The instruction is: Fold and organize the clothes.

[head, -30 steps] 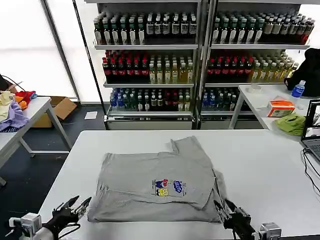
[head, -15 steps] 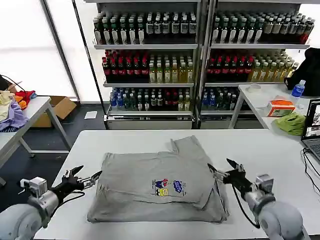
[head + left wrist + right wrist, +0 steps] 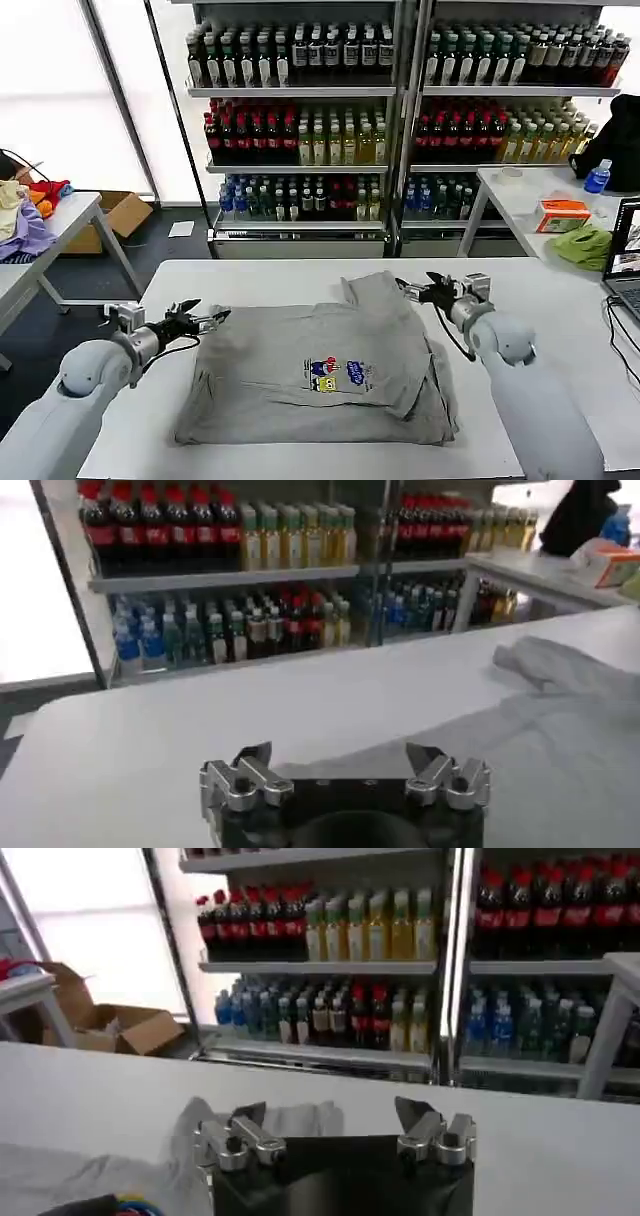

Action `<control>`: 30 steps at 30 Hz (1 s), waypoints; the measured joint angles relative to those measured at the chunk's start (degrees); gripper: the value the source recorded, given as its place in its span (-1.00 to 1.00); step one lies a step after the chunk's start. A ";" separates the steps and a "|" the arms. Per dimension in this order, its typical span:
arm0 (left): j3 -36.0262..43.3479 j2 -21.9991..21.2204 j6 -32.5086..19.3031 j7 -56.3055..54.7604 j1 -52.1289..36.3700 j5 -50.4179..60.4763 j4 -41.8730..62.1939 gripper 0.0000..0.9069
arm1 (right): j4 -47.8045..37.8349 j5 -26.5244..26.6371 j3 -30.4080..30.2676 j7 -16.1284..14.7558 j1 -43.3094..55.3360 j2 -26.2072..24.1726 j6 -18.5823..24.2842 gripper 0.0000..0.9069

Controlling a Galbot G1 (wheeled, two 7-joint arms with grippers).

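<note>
A light grey T-shirt (image 3: 320, 370) with a small multicoloured chest print (image 3: 338, 375) lies partly folded on the white table (image 3: 540, 330), one sleeve sticking out toward the far side. My left gripper (image 3: 207, 319) hovers open at the shirt's far left corner. My right gripper (image 3: 420, 290) is open beside the far sleeve (image 3: 378, 290). In the left wrist view the open gripper (image 3: 340, 760) faces the grey cloth (image 3: 560, 690). From the right wrist, the open gripper (image 3: 330, 1116) points at the sleeve (image 3: 200, 1123).
Drink shelves (image 3: 400, 120) stand behind the table. A side table (image 3: 60, 225) at left carries purple, orange and red garments. At right another table (image 3: 530, 195) holds an orange box, a lime-green cloth (image 3: 583, 246), a blue bottle and a laptop (image 3: 625, 260).
Both grippers have moved from the near edge of the table up along the shirt's sides to its far corners, staying open. The shirt has not moved.
</note>
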 measured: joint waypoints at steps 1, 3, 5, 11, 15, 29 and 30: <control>0.74 -0.14 -0.16 0.07 -0.95 0.11 1.34 1.00 | -1.07 -0.33 -0.31 -0.21 0.58 0.52 -0.01 1.00; 1.80 -0.32 -0.47 0.29 -2.33 0.24 3.58 1.00 | -3.20 -0.94 -0.99 -0.58 1.66 1.52 -0.02 1.00; 2.74 -0.59 -0.66 0.36 -3.42 0.34 5.42 1.00 | -5.22 -1.54 -1.47 -0.78 2.65 2.37 -0.01 1.00; 4.13 -1.01 -0.64 0.54 -4.57 0.56 8.31 1.00 | -10.46 -3.04 -2.20 -1.38 5.22 4.85 0.12 0.27; 4.68 -1.32 -0.85 0.73 -4.59 0.59 9.54 -0.31 | -13.19 -4.06 -2.80 -1.68 6.34 6.29 0.15 -1.00; 5.69 -2.02 -1.01 1.02 -3.44 0.55 9.34 -0.98 | -15.87 -3.97 -4.05 -1.71 6.98 8.59 0.85 -1.00; 5.88 -2.10 -1.02 1.01 -3.43 0.54 9.23 -0.98 | -15.86 -3.86 -4.06 -1.71 6.91 8.73 0.85 -1.00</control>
